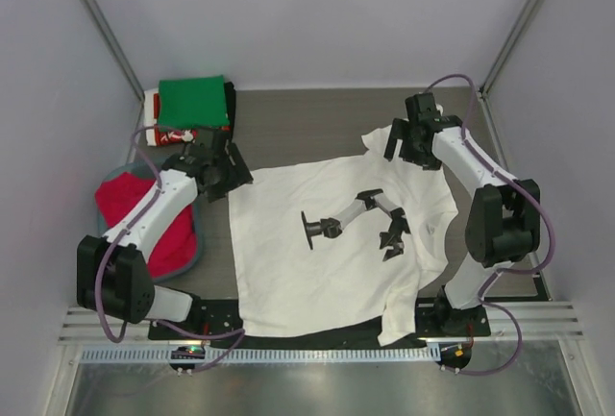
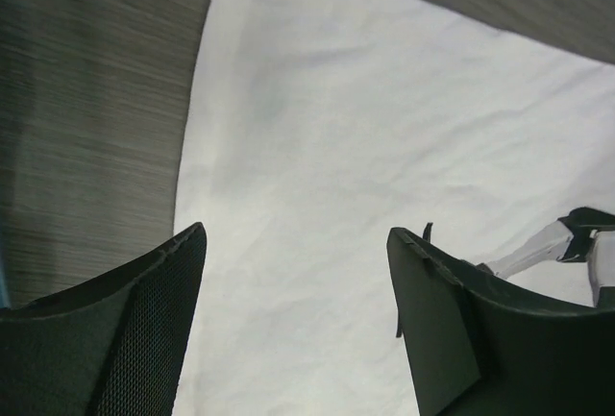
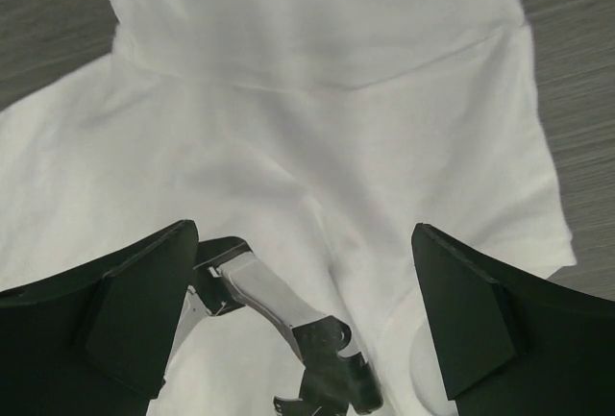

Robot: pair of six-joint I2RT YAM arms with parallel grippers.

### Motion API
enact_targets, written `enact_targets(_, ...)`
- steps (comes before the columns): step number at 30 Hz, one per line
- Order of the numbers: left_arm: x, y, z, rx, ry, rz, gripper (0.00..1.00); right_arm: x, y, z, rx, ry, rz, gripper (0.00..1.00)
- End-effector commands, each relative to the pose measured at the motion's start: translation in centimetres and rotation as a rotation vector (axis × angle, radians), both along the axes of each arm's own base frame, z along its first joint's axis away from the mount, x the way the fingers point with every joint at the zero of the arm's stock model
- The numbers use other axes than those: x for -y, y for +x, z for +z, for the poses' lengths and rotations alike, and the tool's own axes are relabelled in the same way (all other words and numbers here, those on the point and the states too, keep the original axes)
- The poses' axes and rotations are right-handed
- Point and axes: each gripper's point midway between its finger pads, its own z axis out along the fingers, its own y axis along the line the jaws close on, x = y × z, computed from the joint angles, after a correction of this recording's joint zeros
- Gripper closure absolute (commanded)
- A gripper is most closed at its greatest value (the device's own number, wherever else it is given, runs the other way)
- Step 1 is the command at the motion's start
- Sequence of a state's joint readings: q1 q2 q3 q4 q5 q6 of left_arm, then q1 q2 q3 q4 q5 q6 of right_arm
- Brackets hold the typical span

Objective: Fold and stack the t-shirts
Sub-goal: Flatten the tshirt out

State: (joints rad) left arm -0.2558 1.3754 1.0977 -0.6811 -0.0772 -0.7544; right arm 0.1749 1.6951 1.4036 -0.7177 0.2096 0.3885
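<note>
White t-shirt (image 1: pixel 288 253) (image 2: pixel 384 147) (image 3: pixel 288 99): lies spread flat in middle of table (image 1: pixel 307 118), black print (image 1: pixel 356 219) facing up. Left gripper (image 1: pixel 231 168) (image 2: pixel 296 233): hovers at shirt's left edge, fingers wide apart, gripping nothing; one finger over bare wood, other over cloth. Right gripper (image 1: pixel 408 155) (image 3: pixel 303 232): hangs above shirt's far right corner, fingers spread wide, empty. Back left: folded green t-shirt (image 1: pixel 192 101) atop black t-shirt (image 1: pixel 229 104) and red-and-white t-shirt (image 1: pixel 178 135). Left side: red t-shirt (image 1: pixel 144 214), bunched in tub (image 1: pixel 197 253)

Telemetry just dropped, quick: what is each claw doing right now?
Left claw: open, holding nothing, over the white t-shirt.
Right claw: open, holding nothing, over the same shirt.
</note>
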Motion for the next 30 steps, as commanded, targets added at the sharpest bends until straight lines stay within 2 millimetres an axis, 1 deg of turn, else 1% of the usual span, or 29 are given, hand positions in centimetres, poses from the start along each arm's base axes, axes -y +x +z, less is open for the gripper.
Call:
enact_targets(1,1.4,-0.3,-2.2,-0.037,-0.012,-0.006,0.23,-1.4,-0.7,-2.9,-0.064,0.111,-0.012,0.0)
enact_targets(3,2.1,-0.4,-3.9,-0.071,-0.006,-0.02,0.24,-0.8,-1.1,-4.8,-0.116,0.1,-0.033,0.0)
enact_targets(4,2.3,-0.3,-4.6,-0.085,-0.005,-0.022,0.24,-0.5,-1.1,-5.2,-0.129,0.099,-0.041,0.0)
enact_targets(5,2.5,-0.2,-5.9,-0.124,0.005,-0.026,0.24,-0.3,-1.3,-5.8,-0.152,0.099,-0.052,0.0)
enact_targets(6,2.6,0.0,-6.5,-0.14,0.012,-0.031,0.25,0.0,-1.0,-6.6,-0.17,0.097,-0.064,0.0)
enact_targets(7,2.7,0.6,-6.6,-0.142,0.017,-0.033,0.25,0.3,-0.9,-7.0,-0.181,0.102,-0.074,0.0)
enact_targets(8,2.8,0.8,-7.3,-0.16,0.027,-0.038,0.25,0.5,-0.7,-7.4,-0.193,0.102,-0.08,0.0)
enact_targets(9,2.6,0.9,-8.8,-0.204,0.055,-0.044,0.25,0.5,-0.2,-8.0,-0.206,0.099,-0.082,0.01)
enact_targets(10,2.5,1.3,-9.3,-0.218,0.068,-0.045,0.25,0.7,0.1,-8.4,-0.216,0.095,-0.085,0.0)
enact_targets(11,2.7,2.2,-9.3,-0.215,0.076,-0.044,0.25,0.9,0.3,-8.7,-0.223,0.091,-0.088,0.0)
enact_targets(12,2.5,2.2,-10.8,-0.261,0.101,-0.052,0.25,1.1,1.1,-8.5,-0.216,0.089,-0.091,0.0)
enact_targets(13,2.2,2.6,-11.3,-0.272,0.127,-0.047,0.25,1.5,1.2,-9.6,-0.242,0.085,-0.102,0.0)
enact_targets(14,2.5,3.9,-10.8,-0.255,0.132,-0.049,0.26,1.6,1.5,-9.9,-0.248,0.086,-0.106,0.0)
enact_targets(15,2.4,4.1,-11.3,-0.275,0.149,-0.056,0.26,1.7,2.3,-9.9,-0.239,0.09,-0.111,0.0)
enact_targets(16,2.1,4.5,-12.5,-0.302,0.182,-0.051,0.26,1.9,2.6,-10.8,-0.26,0.087,-0.117,0.0)
enact_targets(17,2.3,6.2,-11.9,-0.274,0.187,-0.05,0.26,2.2,2.9,-11.2,-0.266,0.09,-0.127,0.0)
enact_targets(18,2.4,6.6,-12.1,-0.284,0.199,-0.056,0.26,2.5,4.0,-10.9,-0.247,0.091,-0.133,0.0)
enact_targets(19,2.2,7.2,-13.2,-0.306,0.229,-0.064,0.26,2.6,4.3,-12.4,-0.273,0.095,-0.146,0.0)
enact_targets(20,2.2,7.9,-13.5,-0.31,0.242,-0.066,0.26,2.9,4.7,-12.6,-0.282,0.11,-0.159,0.0)
enact_targets(21,2.6,9.9,-12.1,-0.279,0.238,-0.065,0.26,2.8,6.3,-11.8,-0.25,0.129,-0.16,0.0)
enact_targets(22,2.6,10.2,-13.9,-0.32,0.256,-0.074,0.26,2.8,6.9,-12.0,-0.249,0.131,-0.161,0.0)
enact_targets(23,2.6,11.0,-14.1,-0.321,0.262,-0.072,0.26,2.8,7.3,-13.1,-0.271,0.128,-0.161,0.0)
enact_targets(24,2.6,11.6,-14.3,-0.33,0.264,-0.069,0.27,2.8,9.3,-12.2,-0.229,0.133,-0.159,0.0)
enact_targets(25,3.0,14.0,-13.0,-0.279,0.248,-0.061,0.26,2.8,10.2,-12.1,-0.221,0.132,-0.158,0.0)
enact_targets(26,2.8,15.1,-14.4,-0.296,0.249,-0.056,0.27,2.8,10.2,-14.0,-0.27,0.13,-0.16,0.0)
enact_targets(27,2.6,15.5,-14.4,-0.314,0.249,-0.049,0.27,2.7,13.0,-11.9,-0.196,0.148,-0.149,0.0)
enact_targets(28,2.9,18.8,-11.7,-0.227,0.225,-0.033,0.27,2.5,14.1,-11.5,-0.179,0.162,-0.145,0.0)
enact_targets(29,3.0,20.5,-11.0,-0.211,0.214,-0.025,0.27,1.7,16.2,-10.7,-0.135,0.201,-0.111,0.0)
enact_targets(30,2.5,19.5,-12.6,-0.272,0.222,-0.022,0.27,1.7,17.3,-9.9,-0.098,0.202,-0.103,0.0)
